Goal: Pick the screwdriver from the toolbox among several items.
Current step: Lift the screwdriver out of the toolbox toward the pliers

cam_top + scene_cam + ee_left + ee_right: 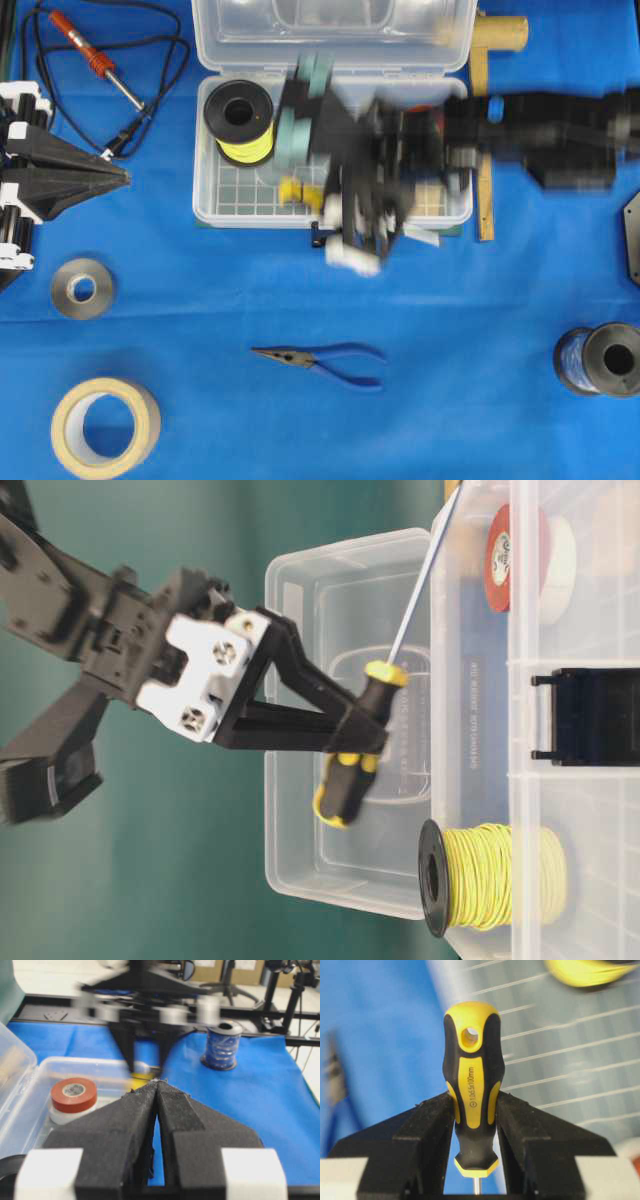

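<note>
Yellow and black plastic fills my closest view: the small screwdriver with the yellow-and-black handle [472,1095] sits clamped in my right pincer [472,1125], one black finger [427,1135] pressed on each side of the handle. I think the hold is good, but the handle is round and smooth, so it could turn or slide out if I swing the arm fast.

From the table-level view, the screwdriver [362,740] hangs in the air next to the clear plastic toolbox with the black latch [480,810], and its thin silver shaft points up along the front wall. That shaft could bump the wall or the open lid if I tilt my wrist the wrong way, and a bump might knock the tool loose.

Near it inside the box are the black spool of yellow wire [490,875] and the orange-red roll of tape with a white core [520,555]. If the tool drops, it may land back among them.

My left pincer [159,1091] is closed on nothing, off to the side over the blue worktop [450,310]. It points towards my right arm, so I should keep them well apart.

Farther off on the worktop lie the blue-handled pliers [325,360], safe from all this.
</note>
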Robot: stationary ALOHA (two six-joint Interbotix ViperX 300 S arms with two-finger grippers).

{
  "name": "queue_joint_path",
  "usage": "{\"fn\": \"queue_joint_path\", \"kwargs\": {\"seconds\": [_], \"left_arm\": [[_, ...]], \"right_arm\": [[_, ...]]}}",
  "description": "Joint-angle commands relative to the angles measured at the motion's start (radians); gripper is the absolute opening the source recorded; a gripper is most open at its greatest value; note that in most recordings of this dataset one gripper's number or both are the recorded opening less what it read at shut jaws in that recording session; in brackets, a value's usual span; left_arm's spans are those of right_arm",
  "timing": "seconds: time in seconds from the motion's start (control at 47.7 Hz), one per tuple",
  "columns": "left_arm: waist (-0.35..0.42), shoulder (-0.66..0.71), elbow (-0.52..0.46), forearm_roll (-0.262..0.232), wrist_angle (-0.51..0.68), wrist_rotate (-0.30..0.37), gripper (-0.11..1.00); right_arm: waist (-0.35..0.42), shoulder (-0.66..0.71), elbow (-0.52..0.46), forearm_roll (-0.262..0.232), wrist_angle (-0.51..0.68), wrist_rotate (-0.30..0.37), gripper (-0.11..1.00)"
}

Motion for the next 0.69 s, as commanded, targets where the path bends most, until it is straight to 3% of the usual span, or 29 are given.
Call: {"fn": "queue_joint_path", "kwargs": {"seconds": [0.0, 0.105, 0.273, 0.524, 0.671], "left_arm": [[0.0, 0.005, -0.009, -0.002, -0.005, -0.002, 0.0], [0.0, 0.005, -0.009, -0.002, -0.006, 0.0, 0.0], [0.0, 0.003, -0.011, 0.0, -0.006, 0.0, 0.0], [0.0, -0.008, -0.009, -0.002, -0.005, -0.002, 0.0], [0.0, -0.008, -0.008, -0.002, -0.005, -0.002, 0.0]], "right_arm": [[0.08, -0.003, -0.025, -0.014, -0.008, 0.028, 0.45], [0.164, 0.055, -0.043, -0.06, -0.031, 0.066, 0.46], [0.221, 0.193, -0.081, -0.11, -0.038, 0.12, 0.45], [0.219, 0.314, -0.103, -0.155, -0.08, 0.137, 0.45], [0.212, 0.337, -0.103, -0.155, -0.144, 0.147, 0.45]]}}
